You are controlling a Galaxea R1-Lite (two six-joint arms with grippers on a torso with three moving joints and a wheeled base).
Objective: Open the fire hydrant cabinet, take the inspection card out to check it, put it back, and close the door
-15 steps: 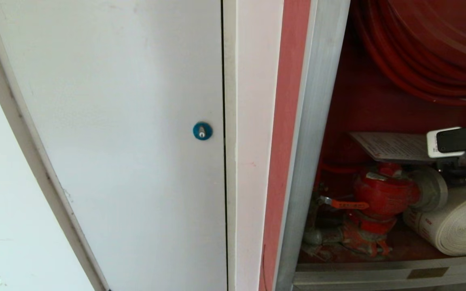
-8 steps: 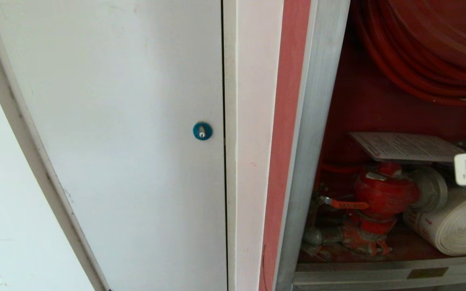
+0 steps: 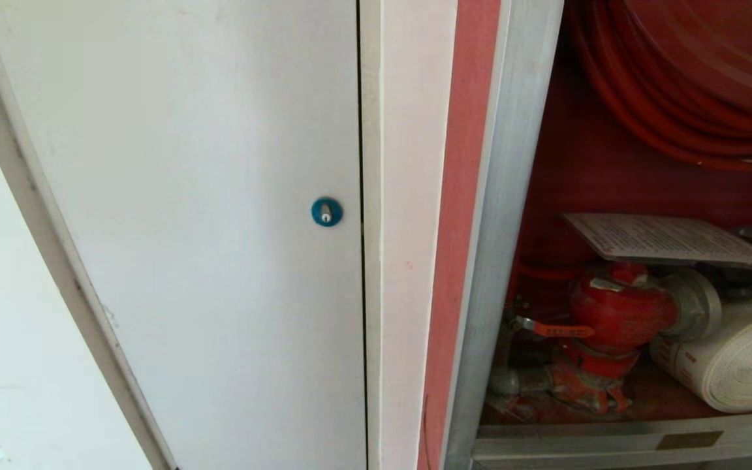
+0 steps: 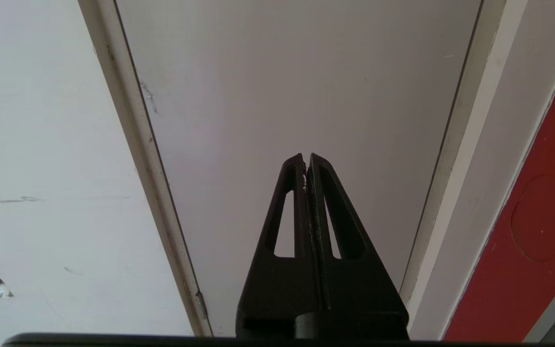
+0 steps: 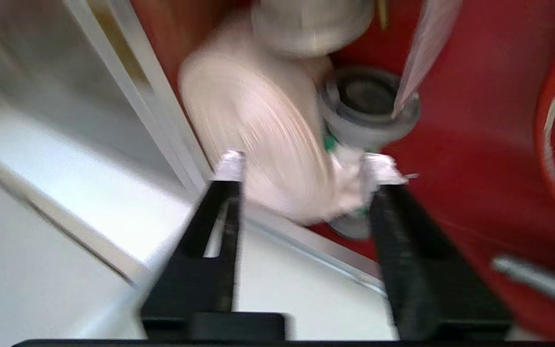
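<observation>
Fire hydrant cabinet (image 3: 506,215): brushed aluminium frame, dull silver sheen; interior of red painted metal, smooth and matt. Hose reel (image 3: 696,72): red, smooth, slightly glossy coils. Valve (image 3: 617,313): red painted cast metal, scuffed, with a bare grey metal coupling (image 3: 696,305). Rolled hose (image 3: 741,365): white woven cloth, ribbed. Inspection card (image 3: 663,240): pale matt paper with fine print. White door (image 3: 206,215): smooth matt painted panel; blue lock (image 3: 326,211) with metallic centre. Left gripper (image 4: 306,166): matt black plastic.
</observation>
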